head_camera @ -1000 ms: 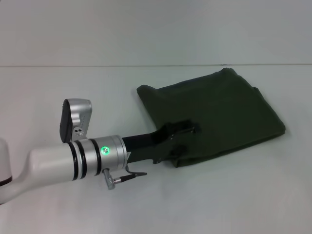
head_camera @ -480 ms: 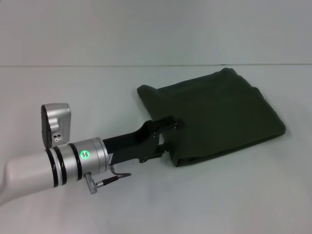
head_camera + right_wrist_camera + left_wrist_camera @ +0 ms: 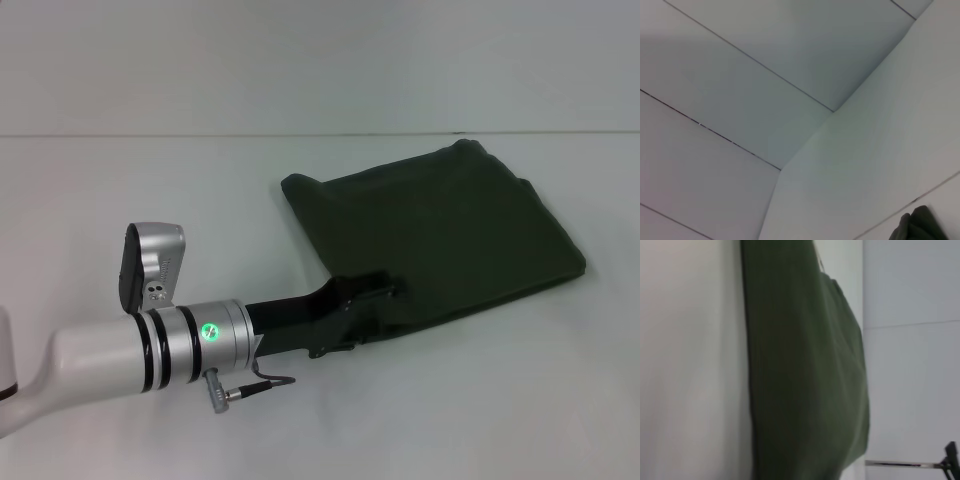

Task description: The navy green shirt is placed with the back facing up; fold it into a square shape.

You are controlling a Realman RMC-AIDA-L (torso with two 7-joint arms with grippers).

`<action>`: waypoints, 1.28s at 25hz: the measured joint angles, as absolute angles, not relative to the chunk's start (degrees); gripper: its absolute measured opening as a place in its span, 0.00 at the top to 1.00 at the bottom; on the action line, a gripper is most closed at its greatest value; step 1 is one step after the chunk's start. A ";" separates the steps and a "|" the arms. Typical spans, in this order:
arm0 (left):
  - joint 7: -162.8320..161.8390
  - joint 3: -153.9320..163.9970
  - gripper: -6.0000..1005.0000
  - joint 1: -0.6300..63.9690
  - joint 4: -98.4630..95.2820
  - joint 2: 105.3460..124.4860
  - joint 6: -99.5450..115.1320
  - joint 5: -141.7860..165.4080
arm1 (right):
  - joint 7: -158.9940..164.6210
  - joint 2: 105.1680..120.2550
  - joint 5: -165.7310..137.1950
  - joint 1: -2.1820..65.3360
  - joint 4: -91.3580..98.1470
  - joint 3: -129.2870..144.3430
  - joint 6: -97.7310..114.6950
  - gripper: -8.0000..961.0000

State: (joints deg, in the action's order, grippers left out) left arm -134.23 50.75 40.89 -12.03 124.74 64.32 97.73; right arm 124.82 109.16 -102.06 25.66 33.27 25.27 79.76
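Slide left gripper (image 3: 372, 300), open, low along near corner of the navy green shirt (image 3: 440, 235), lower centre, flattening evenly.

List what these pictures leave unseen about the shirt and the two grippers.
- Left gripper: in the head view it sits at the near corner of the navy green shirt, dark against dark cloth, so its open fingers are hard to make out; the left wrist view shows no fingers.
- Right gripper: in no view; the right wrist view shows only pale surfaces and a shirt edge.
- Shirt front: folded under, so any print is hidden.
- Left wrist view: shirt blurred, cut off by the frame.
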 joint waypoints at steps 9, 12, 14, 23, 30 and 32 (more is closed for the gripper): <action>-137.52 52.43 0.18 37.61 -17.59 124.08 69.58 97.69 | 124.93 109.06 -102.05 25.66 33.19 25.31 79.73 0.02; -141.12 53.82 0.18 34.99 -21.58 123.82 71.38 98.16 | 125.00 109.04 -101.99 25.67 33.19 25.32 79.69 0.02; -142.99 54.35 0.18 33.73 -22.16 123.56 70.15 98.55 | 124.97 109.07 -101.98 25.67 33.19 25.32 79.52 0.02; -145.86 54.65 0.18 34.45 -19.21 124.01 64.67 98.71 | 125.09 109.03 -101.94 26.24 33.22 25.31 79.36 0.02; -145.63 54.77 0.18 36.72 -16.49 124.22 62.07 98.70 | 124.87 108.99 -101.94 25.99 33.22 25.31 79.30 0.02; -145.55 54.89 0.18 37.12 -16.25 124.36 61.46 98.70 | 124.82 109.00 -101.95 25.82 33.22 25.31 79.29 0.02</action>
